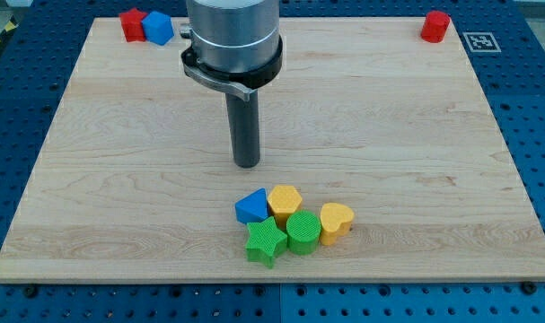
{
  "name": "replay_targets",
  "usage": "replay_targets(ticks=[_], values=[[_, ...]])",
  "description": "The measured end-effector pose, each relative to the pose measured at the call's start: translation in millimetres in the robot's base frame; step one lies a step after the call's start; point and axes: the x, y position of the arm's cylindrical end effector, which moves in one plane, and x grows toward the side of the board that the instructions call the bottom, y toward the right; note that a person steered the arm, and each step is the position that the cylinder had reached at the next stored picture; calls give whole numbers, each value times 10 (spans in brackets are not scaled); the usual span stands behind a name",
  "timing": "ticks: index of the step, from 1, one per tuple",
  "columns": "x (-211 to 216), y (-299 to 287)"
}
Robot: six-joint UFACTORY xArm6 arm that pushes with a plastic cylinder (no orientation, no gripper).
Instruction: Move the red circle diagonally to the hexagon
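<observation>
1. Near the board's middle, my tip (246, 164) rests on the wooden board (92, 179), touching no block; it is a bare rod that holds nothing.
2. Just below the tip, toward the view's bottom, sits a tight cluster of five blocks.
3. The cluster's upper row has a blue triangle (250, 206) and, touching it on the view's right, a yellow hexagon (285, 201).
4. The lower row has a green star (266, 240), a green circle (303, 231) and a yellow heart (335, 222), side by side.
5. The red circle (435, 26) stands alone at the view's top right corner, well apart from the hexagon and the tip.
6. At the view's top left, a red block (131, 23) touches a blue block (158, 27); their shapes are unclear.
</observation>
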Motion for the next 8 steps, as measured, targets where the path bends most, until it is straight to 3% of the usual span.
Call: replay_targets(ticks=[3, 4, 6, 8], values=[[-182, 0], [-552, 20], [-653, 971], [-653, 1298]])
